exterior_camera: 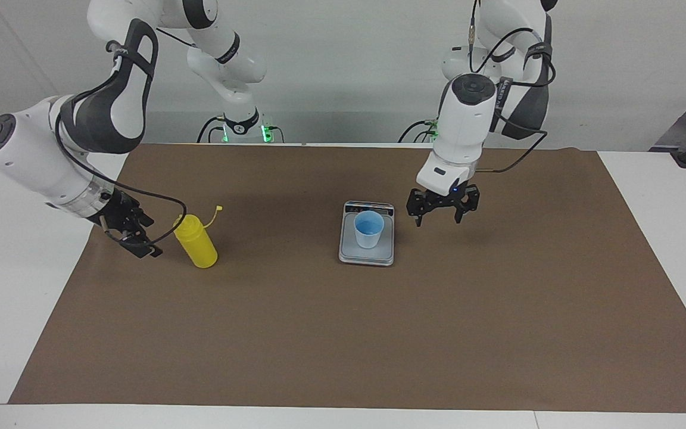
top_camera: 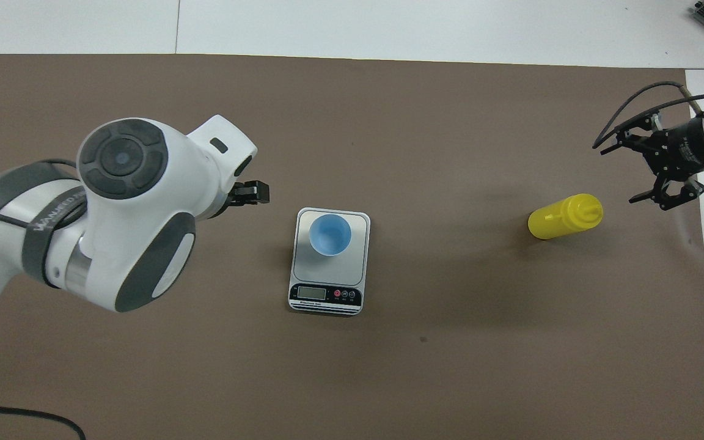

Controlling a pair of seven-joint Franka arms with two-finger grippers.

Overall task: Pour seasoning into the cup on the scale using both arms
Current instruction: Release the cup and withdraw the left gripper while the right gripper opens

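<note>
Facing view: brown mat [exterior_camera: 343, 333] under all. Left gripper [exterior_camera: 443, 210] spread wide, holding nothing, hanging just beside scale [exterior_camera: 367, 253]. Right gripper [exterior_camera: 134, 235] wide too, high above the mat, close by yellow seasoning [exterior_camera: 196, 241], not touching. Cup [exterior_camera: 368, 229] upright on scale.

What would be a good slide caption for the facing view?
Blue cup on the scale, left gripper open beside it, right gripper open next to the upright yellow seasoning bottle.
</note>
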